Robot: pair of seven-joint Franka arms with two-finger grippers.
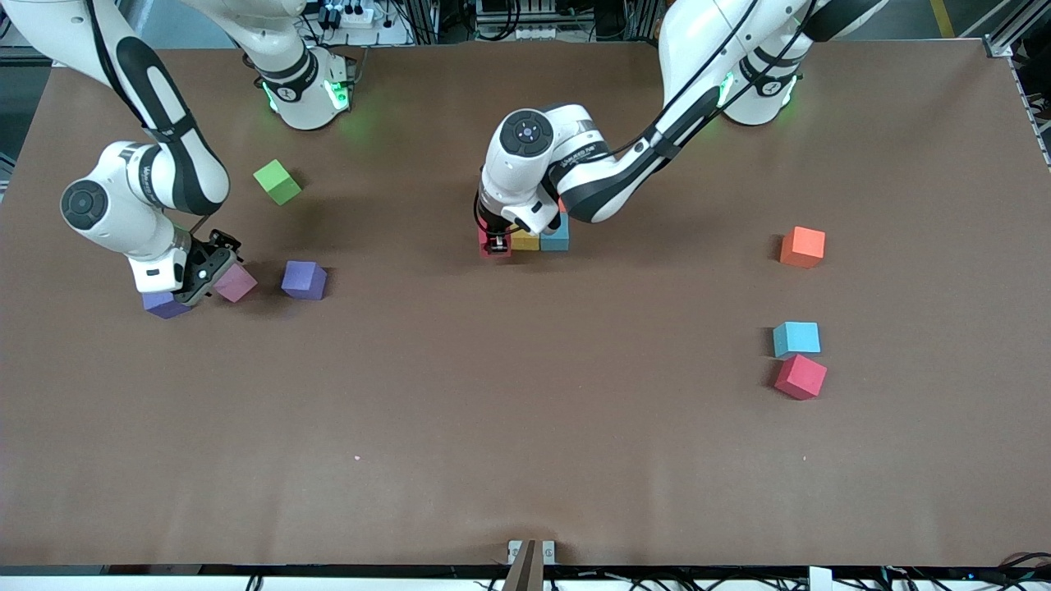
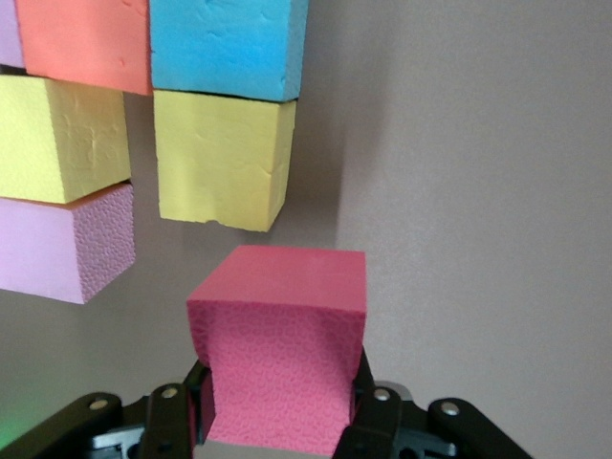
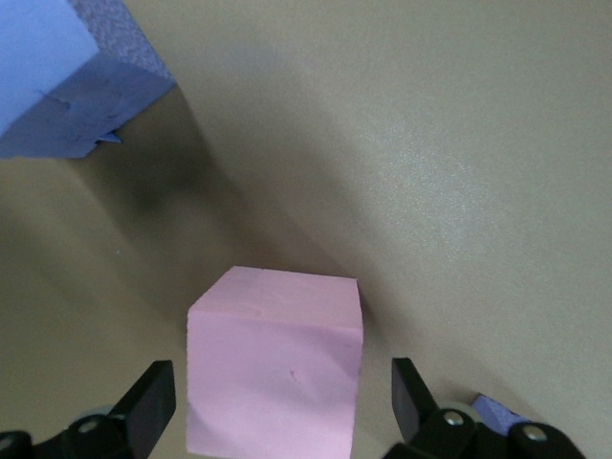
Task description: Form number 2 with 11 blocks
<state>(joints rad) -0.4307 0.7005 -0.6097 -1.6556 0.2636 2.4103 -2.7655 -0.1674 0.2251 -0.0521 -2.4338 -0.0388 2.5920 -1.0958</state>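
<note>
My left gripper (image 1: 495,244) is shut on a red block (image 2: 277,354), low at the table's middle. A small gap separates it from a yellow block (image 2: 222,158) that has a light blue block (image 2: 228,46) touching it. Another yellow (image 2: 57,134), an orange (image 2: 86,43) and a pink block (image 2: 62,239) lie packed alongside; my arm hides most of them in the front view. My right gripper (image 3: 280,397) is open, one finger on each side of a pink block (image 3: 273,368), near the right arm's end of the table. A purple block (image 1: 304,279) lies beside that pink one.
A second purple block (image 1: 164,305) sits partly under my right hand. A green cube (image 1: 277,181) lies farther from the front camera. Toward the left arm's end lie an orange (image 1: 802,247), a light blue (image 1: 796,338) and a red block (image 1: 800,377).
</note>
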